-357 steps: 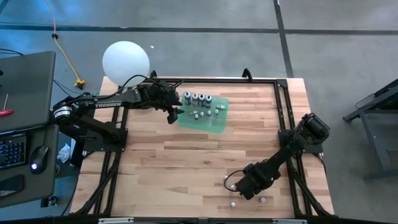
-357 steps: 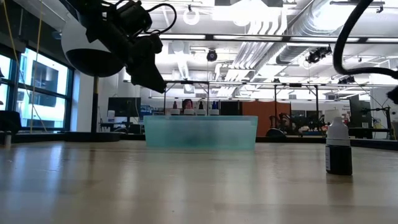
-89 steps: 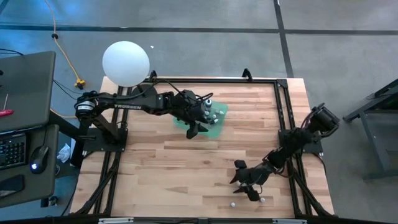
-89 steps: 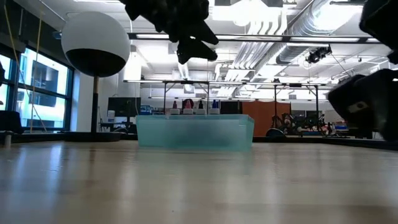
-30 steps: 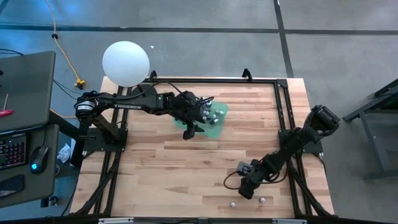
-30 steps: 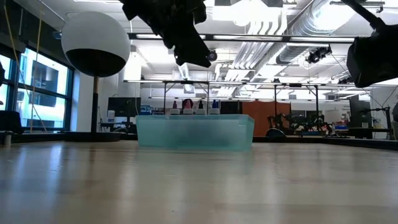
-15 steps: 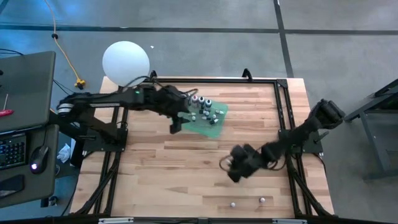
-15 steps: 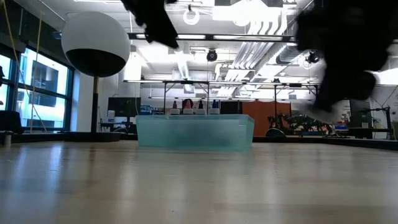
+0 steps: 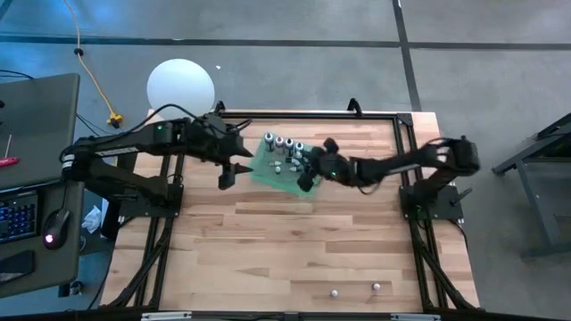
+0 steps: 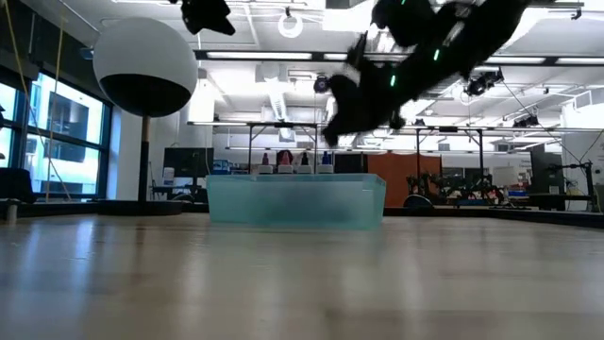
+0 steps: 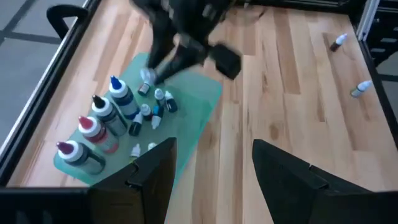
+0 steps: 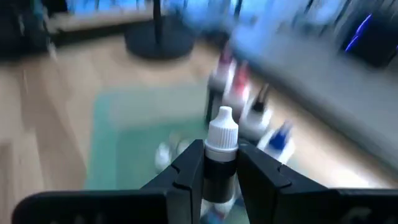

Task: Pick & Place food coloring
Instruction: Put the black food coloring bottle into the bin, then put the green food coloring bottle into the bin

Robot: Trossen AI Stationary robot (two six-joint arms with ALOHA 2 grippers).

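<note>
High view: right gripper [image 9: 310,176] stretched across the table [image 9: 294,241], above the near right corner of the green tray [image 9: 266,174]. Right wrist view: fingers [image 12: 186,171] clamped on a small bottle [image 12: 220,163], dark body, white cap, upright between them, over the tray. Left gripper [image 9: 227,172] off the tray's left edge, above bare wood. Left wrist view: fingers [image 11: 152,171] spread wide with nothing between them, looking down on the tray. Inside the tray: four larger bottles [image 11: 99,129] standing in a row along one edge, red, pink and blue tops; several tiny bottles [image 11: 151,111] loosely scattered beside them. Two more small bottles [image 9: 354,289] on the wood near the table's front edge, well apart from the tray, slightly apart from each other. White globe [image 9: 180,90] on a stand past the back left corner. Low view: tray translucent blue-green, mid-table, both arms high above it.
</note>
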